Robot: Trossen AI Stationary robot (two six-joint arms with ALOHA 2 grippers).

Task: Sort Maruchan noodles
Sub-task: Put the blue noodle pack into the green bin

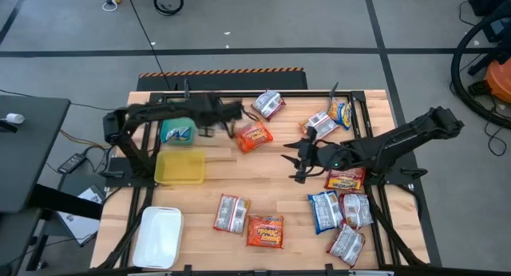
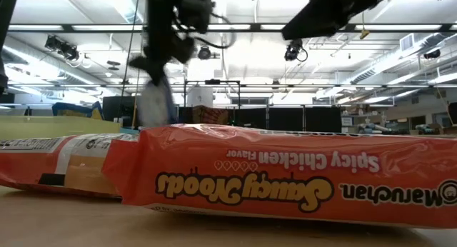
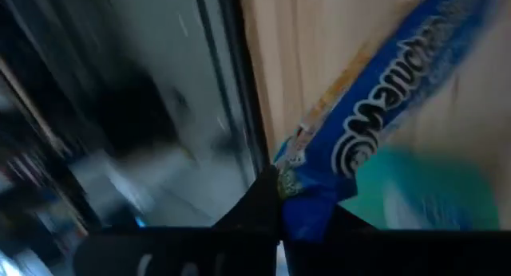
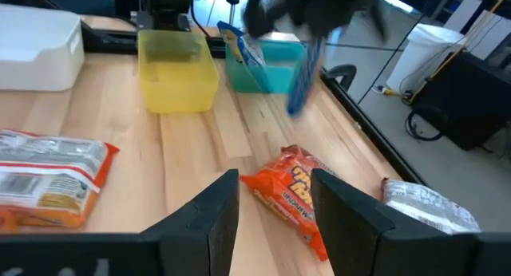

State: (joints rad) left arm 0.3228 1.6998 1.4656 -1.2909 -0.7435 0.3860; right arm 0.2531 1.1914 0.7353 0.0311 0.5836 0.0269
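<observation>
Ten Maruchan packets lie loose on the bench (image 1: pixel 215 176), an eleventh stands in the teal bin (image 1: pixel 177 132); beside it sit one yellow bin (image 1: pixel 180 167) and one white bin (image 1: pixel 159 236). Left gripper (image 3: pixel 279 198) pinches a blue packet (image 3: pixel 375 124) reading "Maruchan" near the teal bin. Right gripper (image 4: pixel 275 198), fingers spread, hovers mid-bench near an orange packet (image 4: pixel 294 190); the low view's nearest packet (image 2: pixel 285 177) reads "Saucy Noods Spicy Chicken Flavor".

The pale, smooth-planked wooden table (image 1: pixel 263 174) is showing a matt grain. On it, crinkly orange plastic noodle packets (image 1: pixel 264 230) are gleaming glossily, beside a translucent yellow plastic bin (image 1: pixel 180 167).
</observation>
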